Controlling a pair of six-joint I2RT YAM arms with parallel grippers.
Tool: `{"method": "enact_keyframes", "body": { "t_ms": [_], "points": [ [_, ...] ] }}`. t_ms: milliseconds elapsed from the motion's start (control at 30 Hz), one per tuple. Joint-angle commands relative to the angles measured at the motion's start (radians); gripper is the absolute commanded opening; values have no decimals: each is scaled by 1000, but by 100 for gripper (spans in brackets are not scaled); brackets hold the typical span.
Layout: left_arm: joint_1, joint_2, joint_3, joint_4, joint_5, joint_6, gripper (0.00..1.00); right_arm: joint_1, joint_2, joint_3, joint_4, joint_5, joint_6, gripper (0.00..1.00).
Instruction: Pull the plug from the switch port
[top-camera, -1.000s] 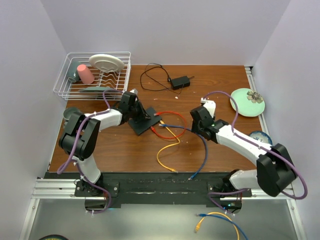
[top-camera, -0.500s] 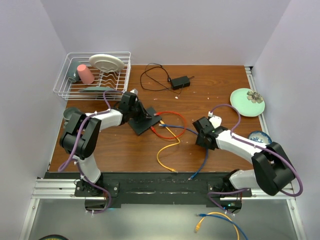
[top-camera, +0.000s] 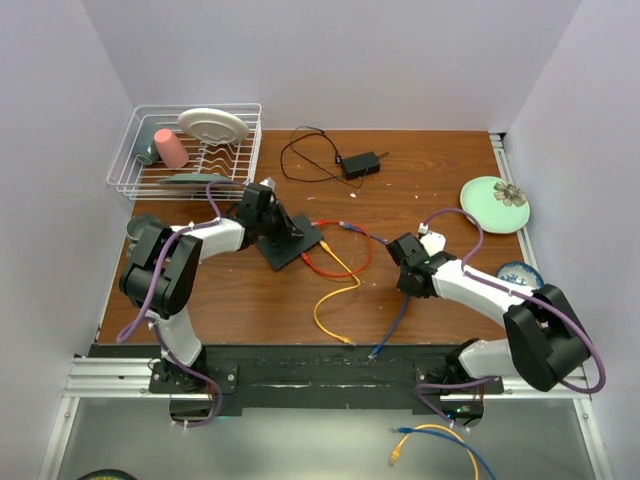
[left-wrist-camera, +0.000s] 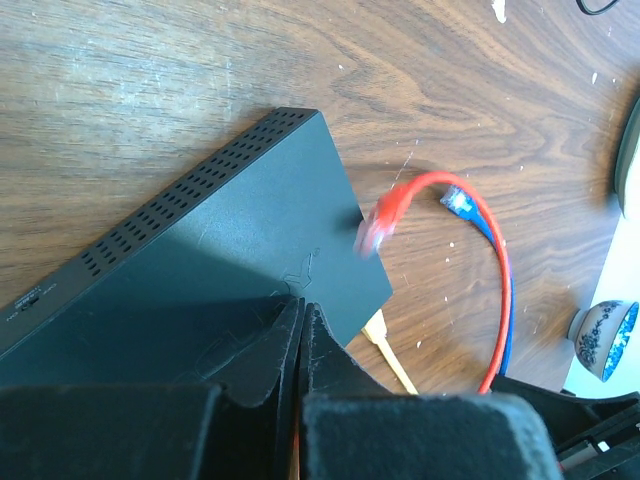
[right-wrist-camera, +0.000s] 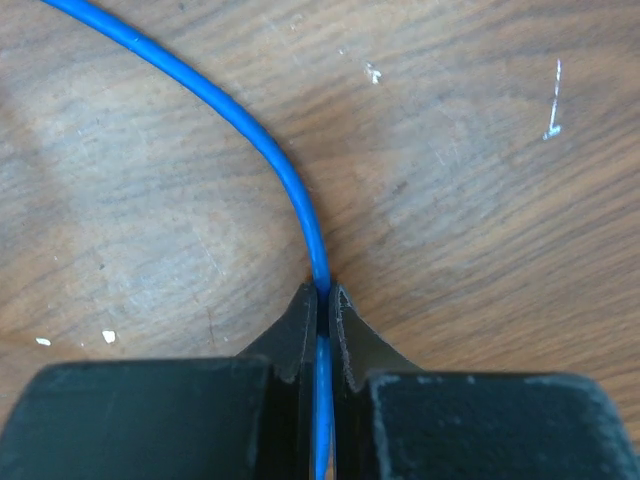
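The flat black box (top-camera: 292, 247) lies left of centre, and its top fills part of the left wrist view (left-wrist-camera: 220, 250). My left gripper (left-wrist-camera: 301, 305) is shut, its tips pressed on the box top (top-camera: 283, 232). The switch port edge faces right, and its sockets are hidden. A blurred red plug (left-wrist-camera: 375, 228) sits at that edge, and a yellow plug (left-wrist-camera: 380, 328) lies by the box corner. The blue plug (left-wrist-camera: 455, 198) lies apart from the box (top-camera: 347, 226). My right gripper (right-wrist-camera: 322, 290) is shut on the blue cable (right-wrist-camera: 290, 180), right of centre (top-camera: 405, 270).
A wire dish rack (top-camera: 130, 150) with a pink cup and a plate stands at the back left. A small black adapter (top-camera: 360, 163) with a thin cord lies at the back. A green plate (top-camera: 480, 205) and a patterned bowl (top-camera: 520, 272) sit at the right. Red, yellow and blue cables loop mid-table.
My right gripper came toward the near edge and shut on the blue cable. The blue plug moved right, away from the box, and the red loop shifted. The left gripper stayed put.
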Motion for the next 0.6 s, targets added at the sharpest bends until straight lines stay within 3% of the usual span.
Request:
{"method": "enact_keyframes", "body": {
  "t_ms": [0, 233, 567],
  "points": [
    [10, 20, -13, -3, 8, -8, 0, -1, -73, 91, -83, 106, 2, 0],
    [11, 40, -9, 3, 11, -14, 0, -4, -121, 356, -242, 237, -102, 0],
    [14, 48, -7, 5, 20, -17, 0, -4, -147, 589, -261, 376, -209, 0]
  ]
}}
